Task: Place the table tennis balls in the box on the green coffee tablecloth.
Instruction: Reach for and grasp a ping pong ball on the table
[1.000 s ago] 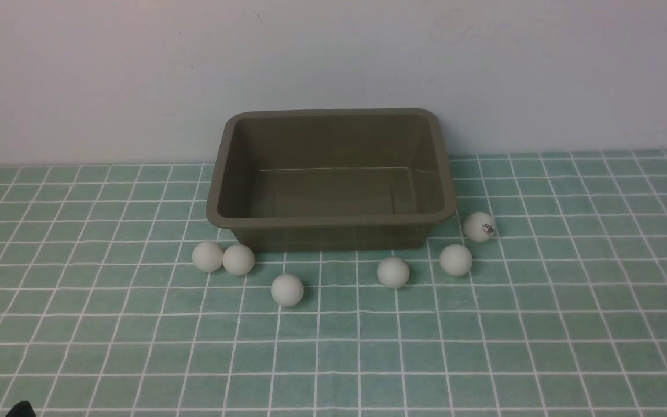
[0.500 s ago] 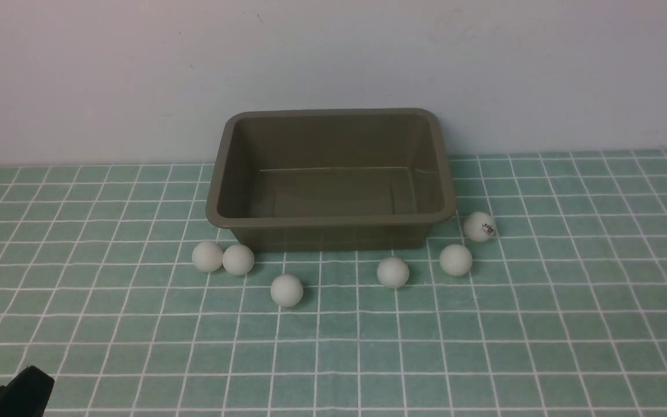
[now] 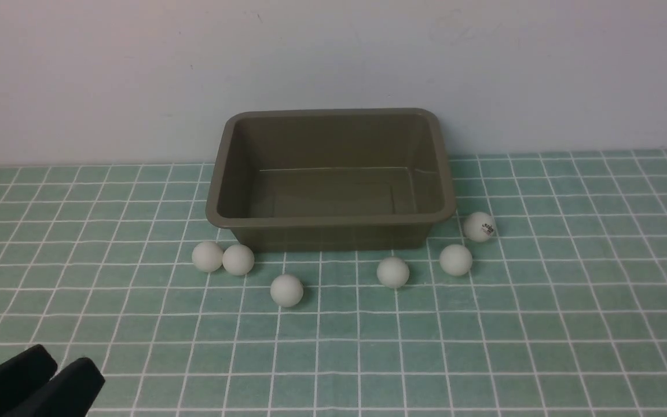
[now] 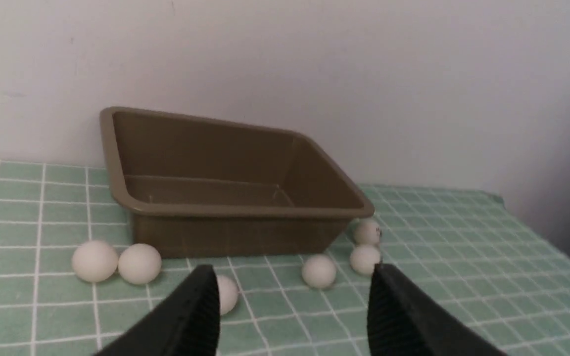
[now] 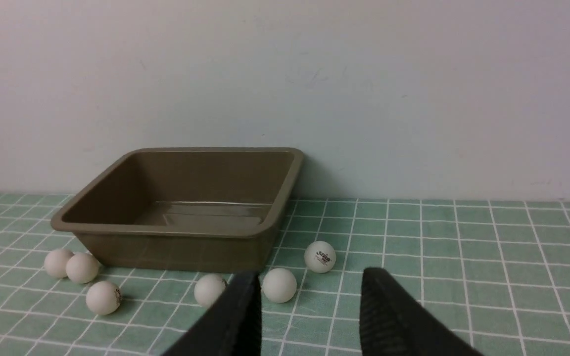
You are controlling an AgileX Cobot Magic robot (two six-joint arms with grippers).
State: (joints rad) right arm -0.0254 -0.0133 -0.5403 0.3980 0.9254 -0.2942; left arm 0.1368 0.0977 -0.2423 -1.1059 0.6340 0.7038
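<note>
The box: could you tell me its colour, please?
Olive-brown box, clearest in the front view.

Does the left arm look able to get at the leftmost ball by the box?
Probably yes. Only bare tablecloth lies between the open left gripper and the leftmost ball. The neighbour ball sits hard against one side of it, so a grasp might nudge that one.
</note>
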